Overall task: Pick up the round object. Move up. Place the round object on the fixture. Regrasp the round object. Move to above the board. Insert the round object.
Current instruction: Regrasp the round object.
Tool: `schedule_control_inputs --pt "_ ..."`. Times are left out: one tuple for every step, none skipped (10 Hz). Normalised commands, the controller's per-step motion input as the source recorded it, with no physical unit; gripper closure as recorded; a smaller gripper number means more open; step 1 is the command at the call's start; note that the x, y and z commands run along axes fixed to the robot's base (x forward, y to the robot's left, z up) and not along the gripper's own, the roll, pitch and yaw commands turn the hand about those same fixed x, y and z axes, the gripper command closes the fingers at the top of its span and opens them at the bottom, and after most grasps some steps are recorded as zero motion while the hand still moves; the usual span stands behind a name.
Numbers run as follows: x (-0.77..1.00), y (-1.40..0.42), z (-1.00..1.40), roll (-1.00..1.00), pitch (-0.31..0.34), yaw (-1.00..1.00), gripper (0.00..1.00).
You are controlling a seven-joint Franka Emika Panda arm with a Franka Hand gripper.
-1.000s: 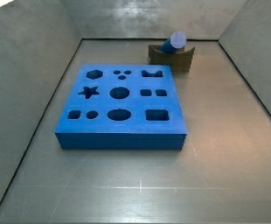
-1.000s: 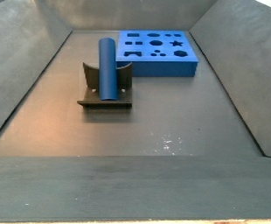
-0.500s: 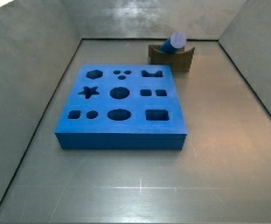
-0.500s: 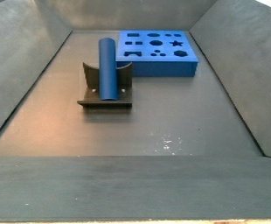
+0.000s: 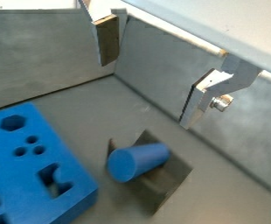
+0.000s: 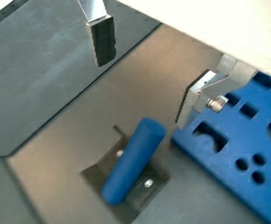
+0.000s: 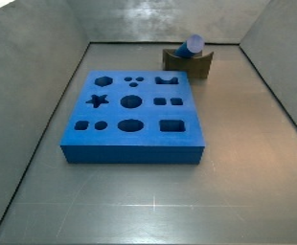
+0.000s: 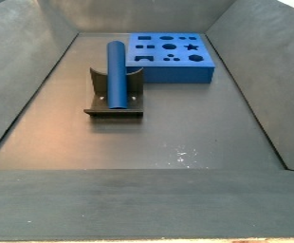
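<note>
The round object, a long blue cylinder, leans in the dark fixture and shows in both side views. The fixture stands beside the big blue board with its cut-out holes. The board also shows in a side view. My gripper is open and empty, well above the peg and the fixture. Both wrist views show the peg below the spread fingers. The gripper does not show in either side view.
Grey walls enclose the dark floor on all sides. The board lies right next to the fixture. Bare floor lies in front of the board.
</note>
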Motion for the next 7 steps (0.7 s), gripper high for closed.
schedule_control_inputs --pt "0.07 -0.03 0.00 1.00 0.107 0.06 0.00" --pt "0.08 -0.03 0.00 1.00 0.123 0.07 0.00" --pt "0.10 -0.04 0.00 1.00 0.141 0.08 0.00" --pt "0.10 -0.04 0.00 1.00 0.162 0.10 0.00" --pt "0.10 -0.04 0.00 1.00 0.180 0.12 0.00" --pt "0.10 -0.05 -0.01 1.00 0.196 0.15 0.00" --pt "0.10 -0.05 0.00 1.00 0.212 0.19 0.00"
